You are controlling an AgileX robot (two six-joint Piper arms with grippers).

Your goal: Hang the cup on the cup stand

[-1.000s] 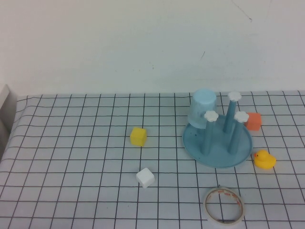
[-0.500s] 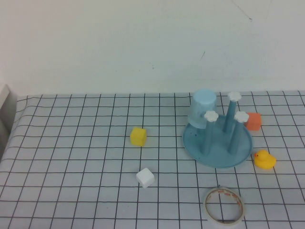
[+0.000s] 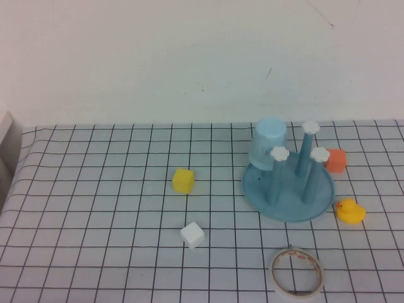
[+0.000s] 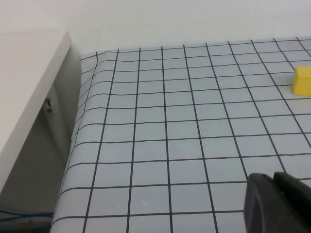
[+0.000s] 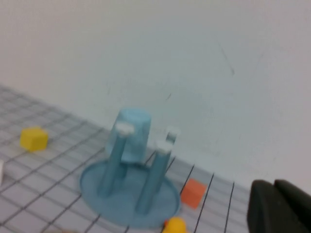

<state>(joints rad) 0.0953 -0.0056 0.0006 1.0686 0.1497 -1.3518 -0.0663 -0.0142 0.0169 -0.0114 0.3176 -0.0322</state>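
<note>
Cup [image 3: 269,143] upside down on cup stand [image 3: 288,194] peg, both tools closed.

Three cubes [image 3: 184,180], one duck [image 3: 350,211]

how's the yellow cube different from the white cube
The yellow cube is yellow and sits farther back on the table; the white cube is white, nearer the robot and turned more corner-on. Both are small toy blocks left of the cup stand, resting on the grid cloth, untouched by either gripper.
</note>
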